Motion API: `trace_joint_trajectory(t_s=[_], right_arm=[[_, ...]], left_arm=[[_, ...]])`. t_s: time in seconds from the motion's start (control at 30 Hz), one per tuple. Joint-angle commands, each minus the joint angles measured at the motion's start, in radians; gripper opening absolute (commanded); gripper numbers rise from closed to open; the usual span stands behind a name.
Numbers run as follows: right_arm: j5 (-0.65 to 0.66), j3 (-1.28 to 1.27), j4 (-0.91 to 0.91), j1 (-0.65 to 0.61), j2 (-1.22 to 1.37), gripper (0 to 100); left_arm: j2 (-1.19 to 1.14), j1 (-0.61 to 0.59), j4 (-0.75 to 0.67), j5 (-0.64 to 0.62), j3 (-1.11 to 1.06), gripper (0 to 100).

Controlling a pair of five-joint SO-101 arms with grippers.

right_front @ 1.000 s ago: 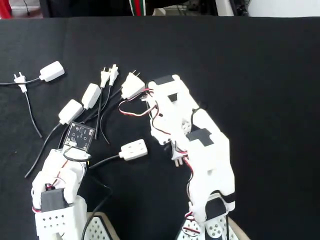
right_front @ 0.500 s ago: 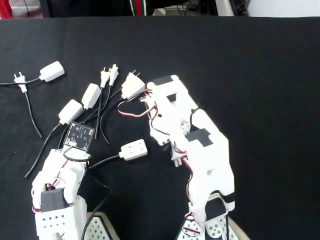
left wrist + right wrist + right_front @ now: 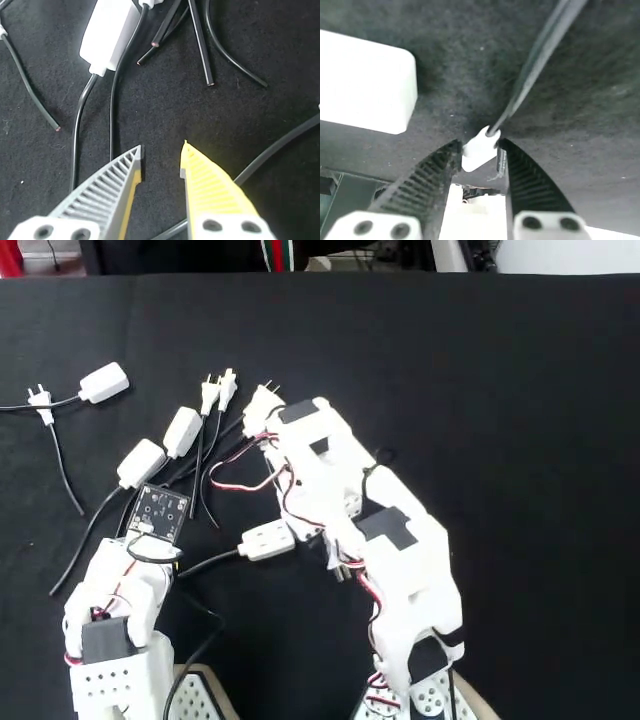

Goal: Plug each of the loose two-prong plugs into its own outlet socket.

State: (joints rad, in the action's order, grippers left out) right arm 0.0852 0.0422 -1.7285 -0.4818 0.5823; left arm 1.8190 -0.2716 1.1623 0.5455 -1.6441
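The plug [image 3: 262, 404] being worked on is a small white two-prong piece with a black lead. It sits near the table's middle, towards the near side, with its prongs pointing back towards the arms. The right gripper [image 3: 478, 145] is clenched on its body, with the lead running out past the fingertips. Well off to its far left, two more plugs [image 3: 218, 390] lie side by side, prongs pointing the opposite way. A fourth plug [image 3: 40, 398] lies far out at the left edge, touching or nearly touching a white socket block [image 3: 103, 382]. Two more sockets [image 3: 162, 446] lie in a slanting row near the left arm [image 3: 115, 620]. A fourth socket [image 3: 268, 539] lies beside the right arm's forearm. The left gripper [image 3: 161, 150] hangs released over bare cloth, its jaws apart, with cut black cable ends [image 3: 210, 82] scattered ahead of it. A matte black cloth [image 3: 520, 390] covers the whole table. Beyond its far edge is a strip of room clutter [image 3: 290, 254].
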Motion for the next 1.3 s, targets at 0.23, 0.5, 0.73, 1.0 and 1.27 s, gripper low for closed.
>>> trace_joint_trajectory(t_s=[0.23,0.5,0.73,1.0,1.27], right_arm=[[0.0,0.047,-0.038,0.06,0.012,12.4],[0.115,0.079,-0.038,0.164,0.018,5.1],[0.118,0.077,-0.038,0.127,0.022,4.8],[0.118,0.027,-0.038,0.118,0.024,4.7],[0.117,0.044,-0.038,0.114,-0.001,1.2]], left_arm=[[0.003,-0.005,0.002,0.005,0.005,13],[0.003,-0.004,0.002,0.005,0.005,13],[0.003,-0.002,0.002,0.005,0.005,13],[0.003,-0.002,0.003,0.005,0.005,13],[0.003,-0.002,0.002,0.005,0.005,13]])
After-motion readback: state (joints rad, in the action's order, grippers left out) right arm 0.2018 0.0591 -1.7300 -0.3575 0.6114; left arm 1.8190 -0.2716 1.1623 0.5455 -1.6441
